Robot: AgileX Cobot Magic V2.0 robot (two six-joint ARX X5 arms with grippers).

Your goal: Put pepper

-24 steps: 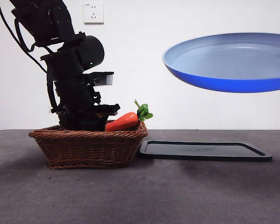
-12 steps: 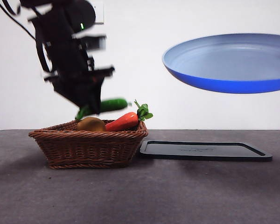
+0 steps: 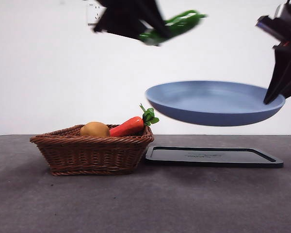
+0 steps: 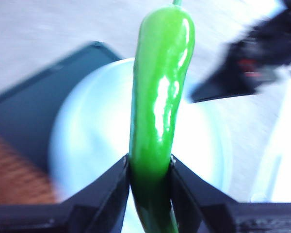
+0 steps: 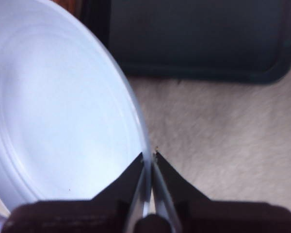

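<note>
Overhead, left pincer (image 4: 148, 167) clamping blurred pepper (image 4: 160, 102), arm cropped, right pincer (image 5: 149, 158) pinching plate (image 5: 53, 107) rim

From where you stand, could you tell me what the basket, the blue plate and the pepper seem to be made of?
The basket looks like woven brown wicker: braided rim, ribbed strands, matte. The blue plate, held up by its rim in the right gripper, looks like smooth plastic or glazed ceramic with a soft sheen; I cannot tell which. The pepper in the left gripper is very glossy with sharp highlights, possibly plastic, though it may be real.
</note>
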